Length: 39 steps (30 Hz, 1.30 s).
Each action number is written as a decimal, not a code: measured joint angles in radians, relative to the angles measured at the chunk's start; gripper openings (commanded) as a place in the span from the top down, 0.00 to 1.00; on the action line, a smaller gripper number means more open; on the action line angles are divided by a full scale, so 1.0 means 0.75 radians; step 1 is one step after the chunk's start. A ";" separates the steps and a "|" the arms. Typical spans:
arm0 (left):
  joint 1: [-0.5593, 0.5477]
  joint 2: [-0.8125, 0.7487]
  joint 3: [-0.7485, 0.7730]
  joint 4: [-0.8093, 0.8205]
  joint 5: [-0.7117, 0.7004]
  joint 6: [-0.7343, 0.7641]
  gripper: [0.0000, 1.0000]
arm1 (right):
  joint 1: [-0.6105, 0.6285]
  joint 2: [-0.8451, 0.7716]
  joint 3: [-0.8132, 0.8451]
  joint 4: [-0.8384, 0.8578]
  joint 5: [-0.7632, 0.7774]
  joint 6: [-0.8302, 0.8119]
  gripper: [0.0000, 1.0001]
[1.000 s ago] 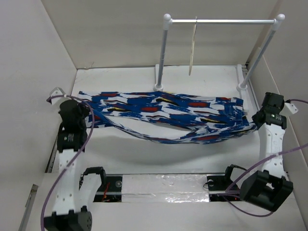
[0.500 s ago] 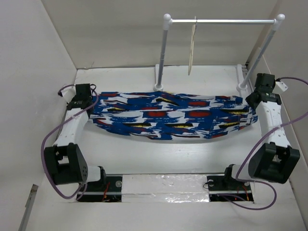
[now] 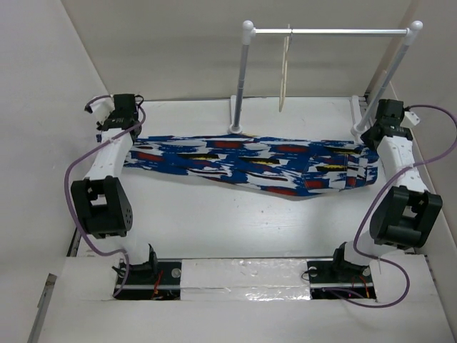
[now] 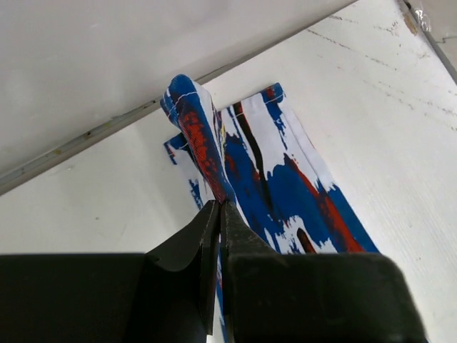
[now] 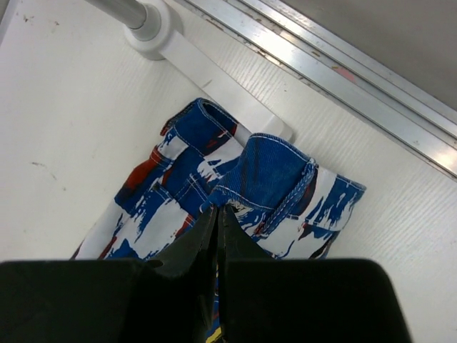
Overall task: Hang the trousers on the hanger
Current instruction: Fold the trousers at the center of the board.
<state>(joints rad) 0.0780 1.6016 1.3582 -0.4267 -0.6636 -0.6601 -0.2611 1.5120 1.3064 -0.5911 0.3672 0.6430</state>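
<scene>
The trousers (image 3: 250, 163), bright blue with white, red, black and yellow patches, lie stretched in a long band across the table, just in front of the rack. My left gripper (image 3: 129, 136) is shut on their left end; in the left wrist view the leg hem (image 4: 203, 136) rises from between the closed fingertips (image 4: 218, 209). At the other end my right gripper (image 3: 369, 144) is shut on the waistband, which bunches at its tips (image 5: 216, 211) in the right wrist view. The hanger (image 3: 285, 71), thin and cream-white, hangs edge-on from the crossbar behind the trousers.
A white-poled rack with a metal crossbar (image 3: 328, 31) stands at the back; its left post (image 3: 239, 78) and right post (image 3: 389, 75) rise just behind the trousers. Its right foot (image 5: 146, 28) shows in the right wrist view. White walls close in on both sides.
Both arms have reached back toward the rack, carrying the trousers with them. The cloth, which sagged in the middle, now lies pulled out straighter and farther back.
</scene>
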 measured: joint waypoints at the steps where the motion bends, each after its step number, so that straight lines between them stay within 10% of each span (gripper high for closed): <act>1: -0.004 0.040 0.034 0.001 -0.005 0.006 1.00 | 0.000 0.023 0.015 0.002 -0.008 0.000 0.95; 19: -0.053 0.640 0.583 -0.041 -0.079 0.162 0.97 | 0.026 0.382 0.230 0.114 -0.060 -0.001 0.94; 21: -0.065 0.707 0.655 -0.035 -0.093 0.182 0.95 | 0.026 0.421 0.239 0.122 -0.060 0.002 0.89; 28: -0.050 0.829 0.773 0.003 -0.140 0.263 0.31 | 0.033 0.472 0.287 0.182 -0.021 0.023 0.30; 39: -0.038 0.626 0.392 0.080 -0.077 0.225 0.33 | 0.303 0.228 0.142 0.356 -0.018 0.076 0.15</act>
<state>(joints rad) 0.0498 2.0708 1.6524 -0.3668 -0.7216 -0.4911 -0.0338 1.6833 1.4128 -0.3241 0.3538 0.7002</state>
